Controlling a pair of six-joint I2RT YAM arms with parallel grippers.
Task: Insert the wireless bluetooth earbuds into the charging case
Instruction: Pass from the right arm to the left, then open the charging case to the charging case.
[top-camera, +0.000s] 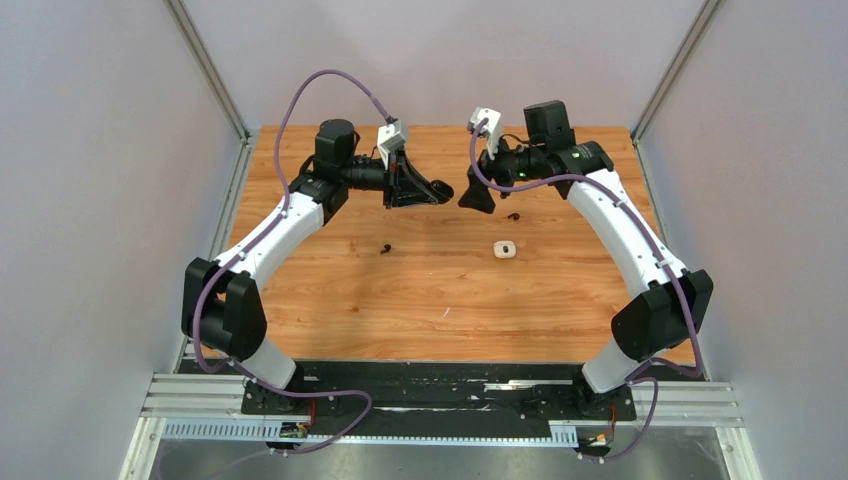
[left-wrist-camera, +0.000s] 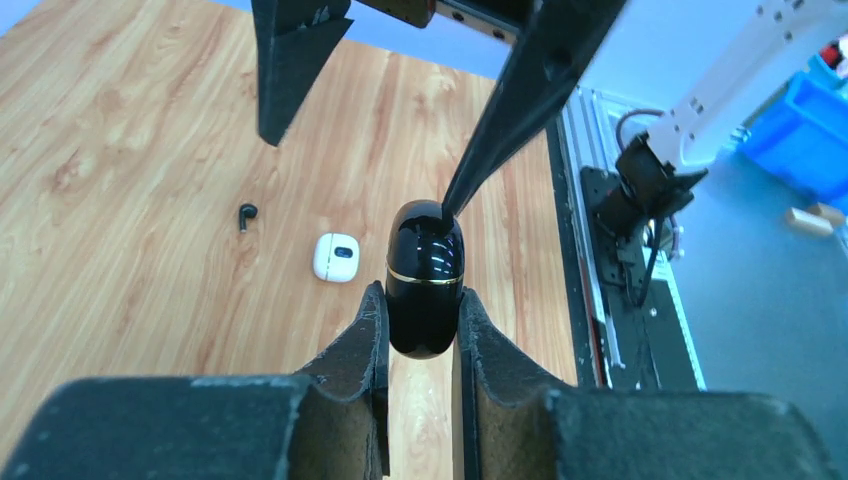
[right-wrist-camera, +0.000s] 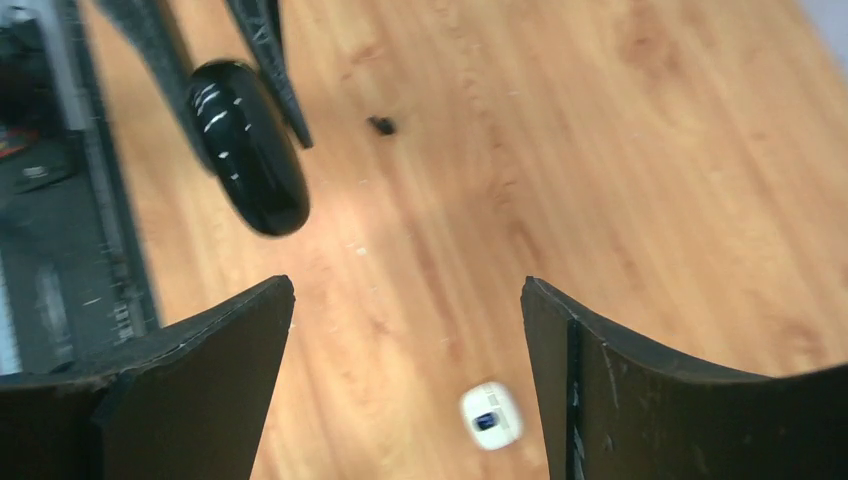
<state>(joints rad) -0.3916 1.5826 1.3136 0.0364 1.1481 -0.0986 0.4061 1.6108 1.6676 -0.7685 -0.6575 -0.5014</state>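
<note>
The left gripper squeezes the black case mid-frame, a black earbud lies up-left of it, and the right gripper stands wide open.

Wooden table bears white case; left black earbud; far black earbud.

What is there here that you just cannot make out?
- Top view: black case, hidden between left gripper and right gripper.
- Right wrist view: white case, blurred.
- Top view: black earbuds, too small for detail.
- Left wrist view: black case's inside, lid shut.
</note>
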